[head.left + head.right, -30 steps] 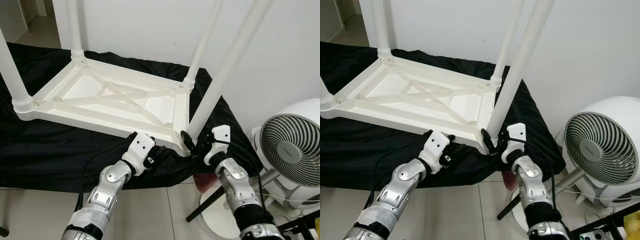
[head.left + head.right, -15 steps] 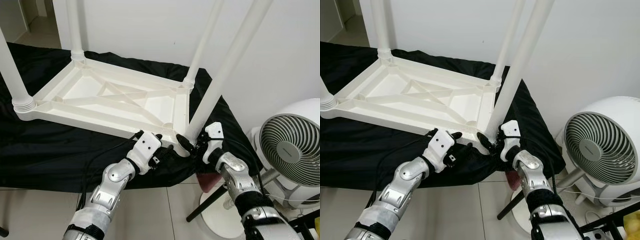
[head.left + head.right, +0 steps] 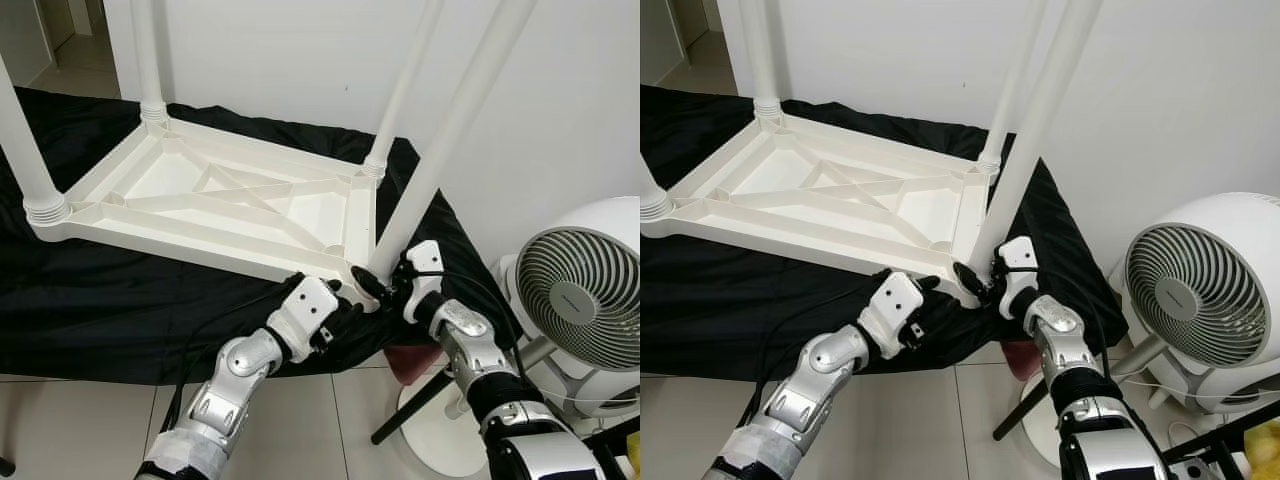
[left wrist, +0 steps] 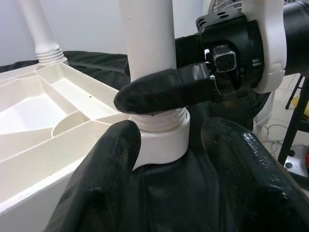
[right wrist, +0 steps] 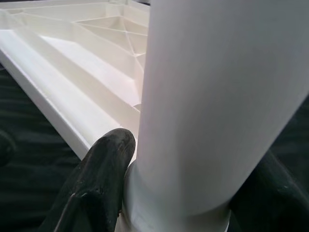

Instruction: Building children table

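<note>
Nearest the robot, the left gripper (image 3: 335, 310) reaches toward the near corner of the upturned white table top (image 3: 230, 200), its two fingers spread wide on either side of the corner socket (image 4: 161, 140) without pinching it. Just beside it, the right gripper (image 3: 375, 285) is closed around the foot of the near leg (image 3: 440, 150), one finger (image 4: 164, 92) wrapped across the leg just above the threaded collar.

The step in hand looks like seating this leg. To do it well, the right gripper should keep the leg square to the socket while it turns, and the left should brace the corner so the top does not slide on the black cloth (image 3: 100, 300).

Beyond, I count four legs, all standing upward, one table top, and one fan (image 3: 580, 300) to the right.
</note>
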Available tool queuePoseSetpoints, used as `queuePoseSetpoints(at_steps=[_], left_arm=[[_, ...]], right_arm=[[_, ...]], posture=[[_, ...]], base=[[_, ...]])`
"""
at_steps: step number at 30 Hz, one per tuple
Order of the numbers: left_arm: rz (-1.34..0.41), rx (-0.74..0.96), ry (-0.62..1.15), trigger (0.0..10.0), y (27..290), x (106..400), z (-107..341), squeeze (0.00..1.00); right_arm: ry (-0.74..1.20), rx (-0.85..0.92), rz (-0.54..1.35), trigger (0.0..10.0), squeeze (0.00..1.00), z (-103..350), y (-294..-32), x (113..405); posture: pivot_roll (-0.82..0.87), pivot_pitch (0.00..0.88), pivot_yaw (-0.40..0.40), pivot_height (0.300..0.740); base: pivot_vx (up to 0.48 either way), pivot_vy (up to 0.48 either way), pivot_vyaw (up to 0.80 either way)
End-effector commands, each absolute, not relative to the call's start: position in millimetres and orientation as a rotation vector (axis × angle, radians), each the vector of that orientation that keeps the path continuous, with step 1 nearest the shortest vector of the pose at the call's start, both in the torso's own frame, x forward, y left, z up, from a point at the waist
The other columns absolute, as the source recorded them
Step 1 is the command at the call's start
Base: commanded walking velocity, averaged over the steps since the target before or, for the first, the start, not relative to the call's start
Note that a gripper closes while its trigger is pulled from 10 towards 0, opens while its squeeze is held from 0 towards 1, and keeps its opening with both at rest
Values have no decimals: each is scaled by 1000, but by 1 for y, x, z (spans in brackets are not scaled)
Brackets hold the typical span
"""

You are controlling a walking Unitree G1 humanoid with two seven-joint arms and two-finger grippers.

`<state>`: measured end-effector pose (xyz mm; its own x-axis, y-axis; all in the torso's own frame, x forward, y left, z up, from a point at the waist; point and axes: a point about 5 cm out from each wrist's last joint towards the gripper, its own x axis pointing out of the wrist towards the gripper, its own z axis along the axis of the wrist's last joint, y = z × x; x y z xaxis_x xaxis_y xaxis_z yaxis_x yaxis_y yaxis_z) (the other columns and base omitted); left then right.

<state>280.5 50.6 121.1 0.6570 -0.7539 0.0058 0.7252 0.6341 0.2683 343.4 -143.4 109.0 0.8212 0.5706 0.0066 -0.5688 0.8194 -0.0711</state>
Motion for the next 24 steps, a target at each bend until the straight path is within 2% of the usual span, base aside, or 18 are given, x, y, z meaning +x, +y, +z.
queuePoseSetpoints(at_steps=[1,5,13,22,23,24], left_arm=[[-926,257,-103,10000,46,275,119,0],[-925,257,-93,10000,49,274,118,0],[-919,244,-74,10000,53,275,118,0],[-925,247,-61,10000,54,275,116,0],[-928,248,-61,10000,54,275,116,0],[-928,248,-61,10000,54,275,116,0]], right_arm=[[50,16,497,10000,0,92,-144,337],[19,99,454,10000,0,93,-130,332],[80,156,26,10000,0,79,-120,314],[86,198,39,10000,0,83,-110,308],[71,199,50,10000,133,84,-112,309],[71,199,50,10000,133,84,-112,309]], posture=[[117,0,-170,740],[115,0,-171,740],[112,0,-183,740],[105,0,-180,740],[103,0,-177,740],[103,0,-177,740]], base=[[0,0,0],[0,0,0],[0,0,0],[0,0,0],[0,0,0],[0,0,0]])
